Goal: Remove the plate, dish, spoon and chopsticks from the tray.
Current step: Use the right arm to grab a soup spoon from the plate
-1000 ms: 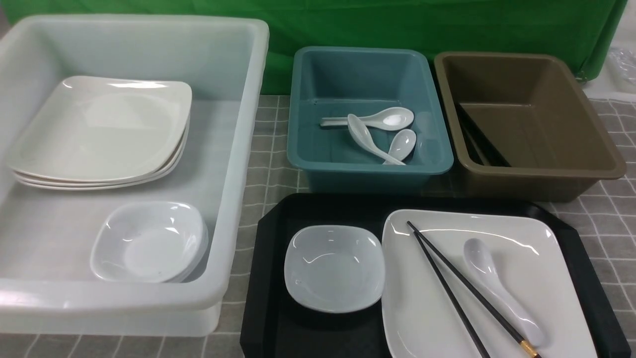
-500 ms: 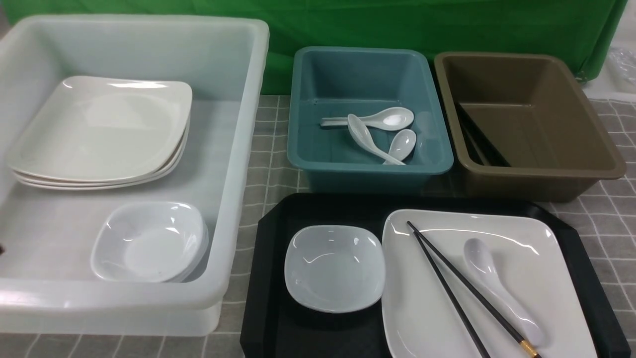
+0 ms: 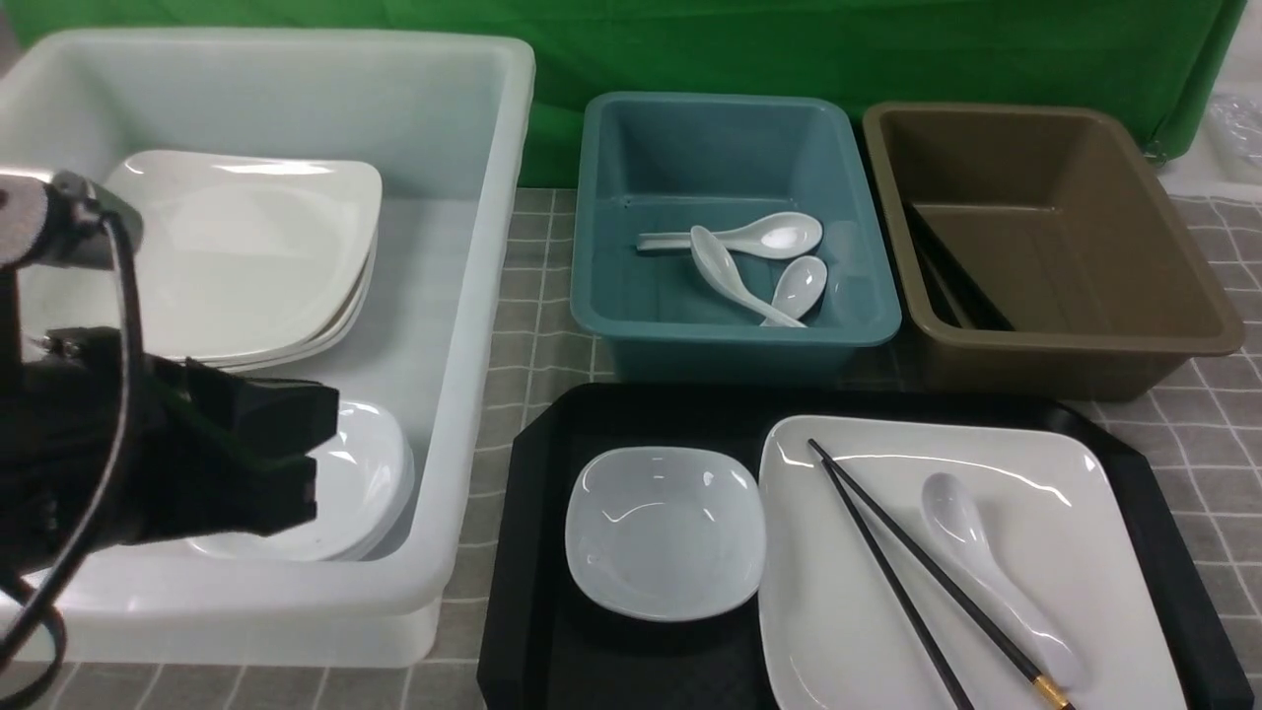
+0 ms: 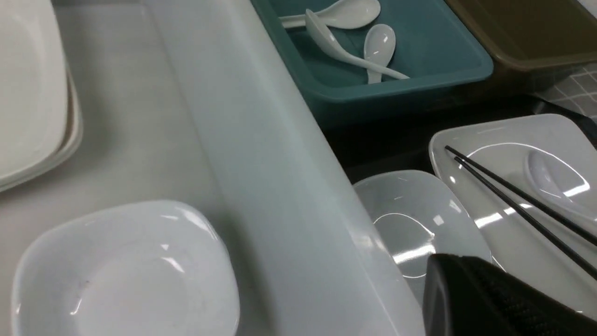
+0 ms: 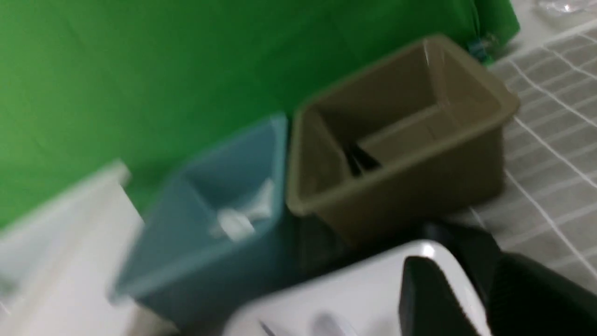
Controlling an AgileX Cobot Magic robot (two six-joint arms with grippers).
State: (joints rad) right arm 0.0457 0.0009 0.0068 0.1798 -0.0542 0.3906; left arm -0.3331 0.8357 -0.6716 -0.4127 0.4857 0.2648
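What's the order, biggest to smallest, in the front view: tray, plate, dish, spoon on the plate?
tray, then plate, then dish, then spoon. Tray and plate run past the bottom edge, yet clearly lead.

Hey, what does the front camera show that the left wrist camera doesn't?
Only the front view shows the left gripper from outside, most of the tray and the dark sticks inside the brown bin. Only the left wrist view shows one of its fingers close up. Both show the dish, plate, chopsticks, spoon and three spoons in the teal bin.
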